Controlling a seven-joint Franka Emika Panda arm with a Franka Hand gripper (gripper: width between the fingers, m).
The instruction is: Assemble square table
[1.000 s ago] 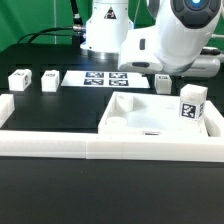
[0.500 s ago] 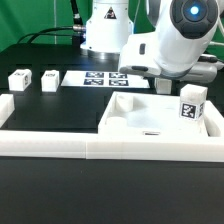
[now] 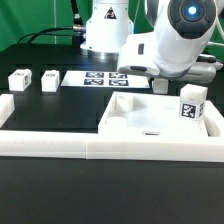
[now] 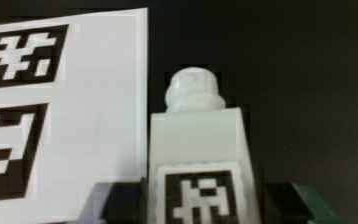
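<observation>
The white square tabletop slab (image 3: 140, 122) lies at the exterior view's right, with one tagged leg (image 3: 192, 104) standing upright at its right corner. Two loose leg blocks (image 3: 18, 79) (image 3: 49, 78) sit at the back left. Another leg (image 3: 163, 85) lies on the black table behind the slab, under the arm's hand. In the wrist view my gripper (image 4: 202, 205) is closed on this leg (image 4: 197, 130). The fingers (image 4: 114, 202) stand either side of its tagged end. Its rounded peg end points away from the gripper.
The marker board (image 3: 100, 78) lies at the back centre and also shows in the wrist view (image 4: 87, 110), just beside the leg. Long white border bars (image 3: 110, 148) run along the front and the left (image 3: 5, 108) of the black table.
The arm's hand has settled slightly lower over the leg behind the slab in the first half second, then stayed almost still. The leg in the gripper has shifted slightly left; no other part has moved.
</observation>
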